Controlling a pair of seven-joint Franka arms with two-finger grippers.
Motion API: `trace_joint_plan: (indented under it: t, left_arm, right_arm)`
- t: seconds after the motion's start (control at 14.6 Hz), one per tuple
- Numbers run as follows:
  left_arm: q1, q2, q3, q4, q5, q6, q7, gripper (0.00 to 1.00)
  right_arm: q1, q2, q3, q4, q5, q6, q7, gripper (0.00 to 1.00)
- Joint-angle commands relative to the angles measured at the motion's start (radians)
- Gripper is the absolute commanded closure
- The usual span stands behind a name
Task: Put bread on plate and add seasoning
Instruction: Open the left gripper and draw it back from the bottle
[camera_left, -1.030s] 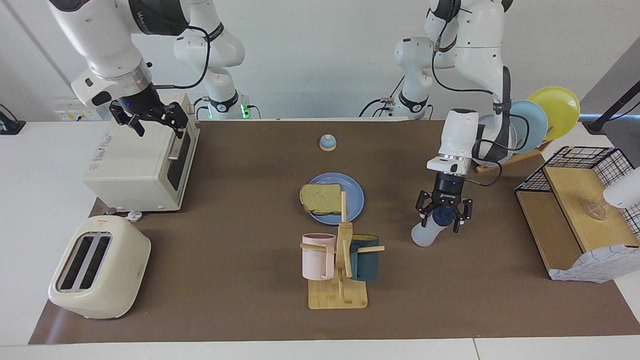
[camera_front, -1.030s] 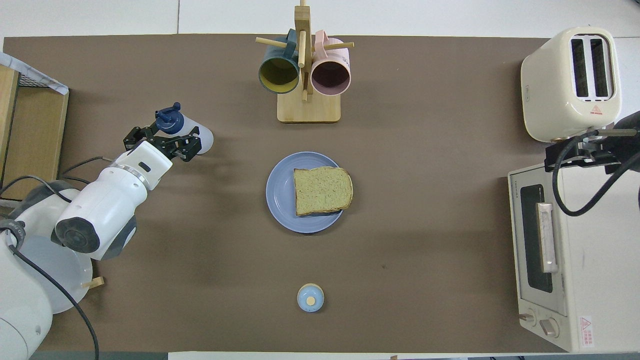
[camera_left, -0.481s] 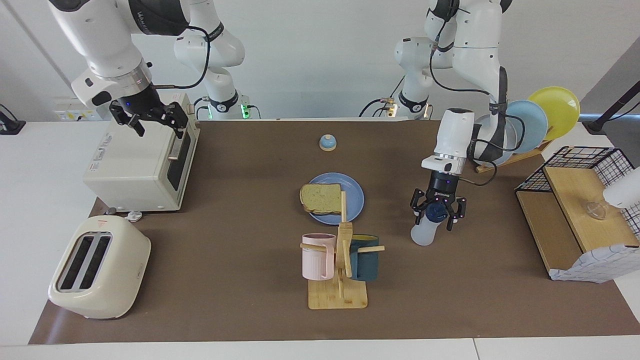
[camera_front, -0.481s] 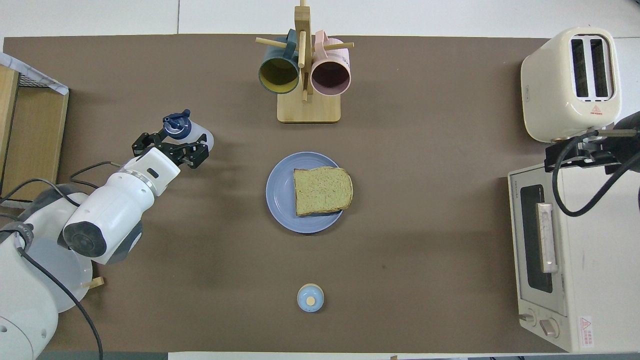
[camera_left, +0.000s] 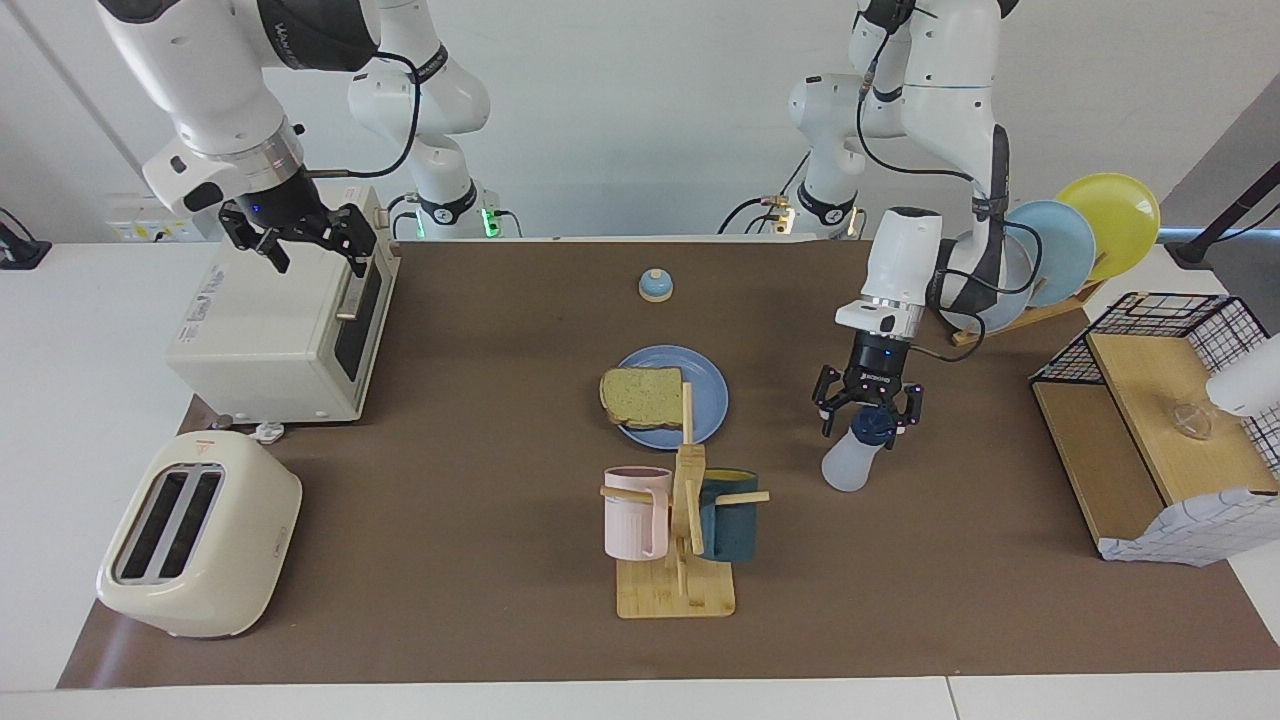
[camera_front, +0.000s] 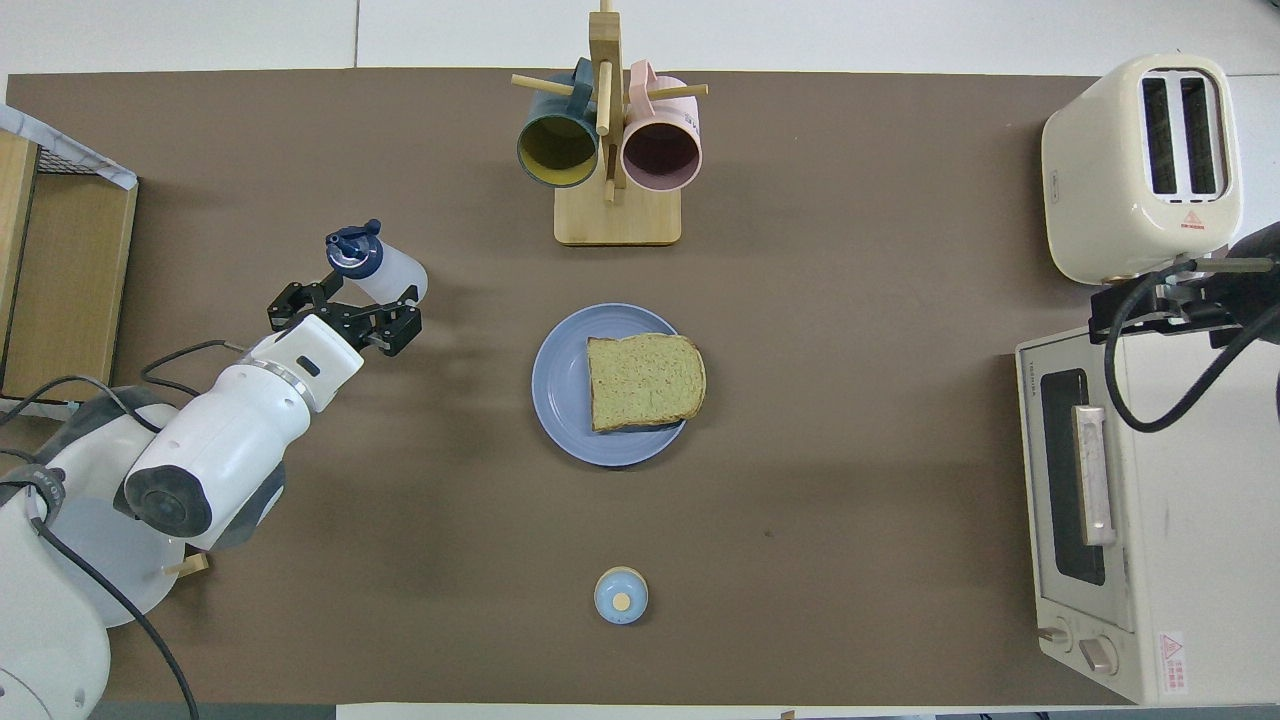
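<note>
Surface: brown mat on a white table, white wall at the robots' end.
Bell: small blue-domed bell, nearest the robots; not a task item.
Oven: cream toaster oven at the right arm's end, door closed.
Right gripper: right gripper hangs over the oven top, fingers spread, holding nothing; this arm waits.
Dish rack: yellow plate and light-blue plate stand on edge at the left arm's end.
Plate: round periwinkle-blue plate at mid-table holds the square tan bread slice with a brown crust, lying flat, one edge overhanging the rim. Bread step looks done.
Seasoning: translucent whitish bottle with a navy cap stands on the mat, toward the left arm's end from the plate and well apart from it; fill level unreadable.
Left gripper: left gripper is at the bottle just below the cap, fingers wide to either side, not clamped; contact unclear.
Mugs: pink mug and dark teal mug hang on a wooden mug tree, both empty.
Toaster: cream two-slot toaster, farthest out, slots empty.
</note>
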Motion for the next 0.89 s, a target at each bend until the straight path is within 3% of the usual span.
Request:
trace_joint_plan:
  t: [0.0, 0.27, 0.55, 0.82]
  left_arm:
    - [-0.003, -0.093, 0.01, -0.091, 0.015, 0.003, 0.011, 0.0]
    - [0.0, -0.161, 0.01, -0.123, 0.016, -0.039, 0.022, 0.0]
    - [-0.011, -0.285, 0.003, -0.137, 0.018, -0.217, 0.031, 0.0]
    - [-0.034, -0.322, -0.002, -0.126, 0.018, -0.317, 0.031, 0.0]
  right_arm:
    - [0.0, -0.007, -0.004, 0.002, -0.015, -0.013, -0.026, 0.0]
    - [0.0, -0.007, -0.004, 0.002, -0.015, -0.013, -0.026, 0.0]
    - [0.0, -0.007, -0.004, 0.002, -0.015, -0.013, -0.026, 0.0]
    - [0.0, -0.007, -0.004, 0.002, -0.015, -0.013, -0.026, 0.0]
